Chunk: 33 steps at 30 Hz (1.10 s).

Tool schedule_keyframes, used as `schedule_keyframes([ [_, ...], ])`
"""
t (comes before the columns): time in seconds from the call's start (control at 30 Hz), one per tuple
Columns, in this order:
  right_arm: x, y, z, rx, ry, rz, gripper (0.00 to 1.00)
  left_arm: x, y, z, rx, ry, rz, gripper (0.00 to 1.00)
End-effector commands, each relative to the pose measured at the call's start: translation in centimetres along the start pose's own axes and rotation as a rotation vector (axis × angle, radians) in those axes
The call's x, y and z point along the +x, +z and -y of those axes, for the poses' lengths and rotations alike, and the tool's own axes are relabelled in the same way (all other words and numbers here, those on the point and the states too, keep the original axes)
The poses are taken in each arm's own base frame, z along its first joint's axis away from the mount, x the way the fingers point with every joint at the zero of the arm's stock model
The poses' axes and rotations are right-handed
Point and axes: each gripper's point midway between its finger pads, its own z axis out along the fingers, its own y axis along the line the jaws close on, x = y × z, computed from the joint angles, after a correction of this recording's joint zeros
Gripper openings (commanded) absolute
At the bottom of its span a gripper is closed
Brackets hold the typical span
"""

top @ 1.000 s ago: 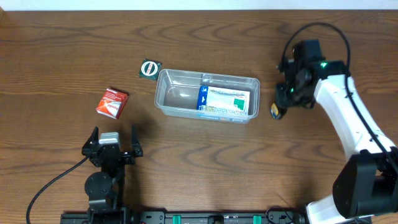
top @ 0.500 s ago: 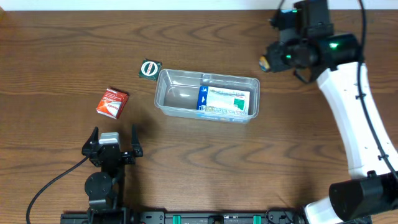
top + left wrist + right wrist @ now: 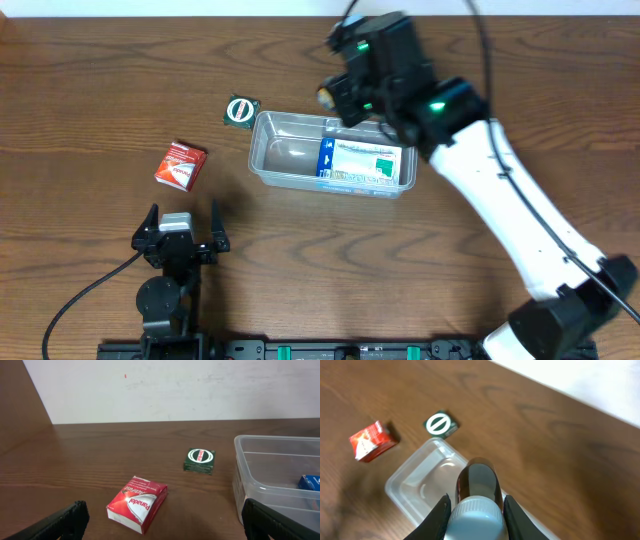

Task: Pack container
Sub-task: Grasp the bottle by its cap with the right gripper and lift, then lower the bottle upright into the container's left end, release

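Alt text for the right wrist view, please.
The right gripper holds a small dark bottle with a pale cap above the clear container. On the wooden table beyond lie a red box and a green packet.

On the wooden worktop (image 3: 100,60), the clear plastic rectangular container (image 3: 285,150) holds a blue-and-white rectangular box (image 3: 365,163) in its right half. A green square packet (image 3: 240,110) sits just off the container's far left corner. A red cardboard carton (image 3: 180,165) lies well to the container's left. A dark white-capped bottle (image 3: 479,480) hangs above its far side.
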Motion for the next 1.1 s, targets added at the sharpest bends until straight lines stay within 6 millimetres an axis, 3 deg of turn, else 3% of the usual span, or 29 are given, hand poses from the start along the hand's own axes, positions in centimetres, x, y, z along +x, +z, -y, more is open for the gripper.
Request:
schedule_keyframes([
  [0.0, 0.7, 2.7, -0.8, 0.027, 0.051, -0.031, 0.16, 1.8, 0.1, -0.3, -0.020, 0.020, -0.056, 0.98],
  [0.2, 3.2, 6.9, -2.4, 0.015, 0.090, -0.111, 0.15, 1.8, 0.1, -0.3, -0.020, 0.020, -0.056, 0.98],
  [0.67, 6.9, 12.1, -2.5, 0.034, 0.133, -0.208, 0.16, 1.8, 0.1, -0.3, -0.020, 0.020, -0.056, 0.98],
  [1.07, 7.9, 12.5, -0.4, 0.161, 0.177, -0.225, 0.15, 1.8, 0.1, -0.3, -0.020, 0.020, -0.056, 0.98],
])
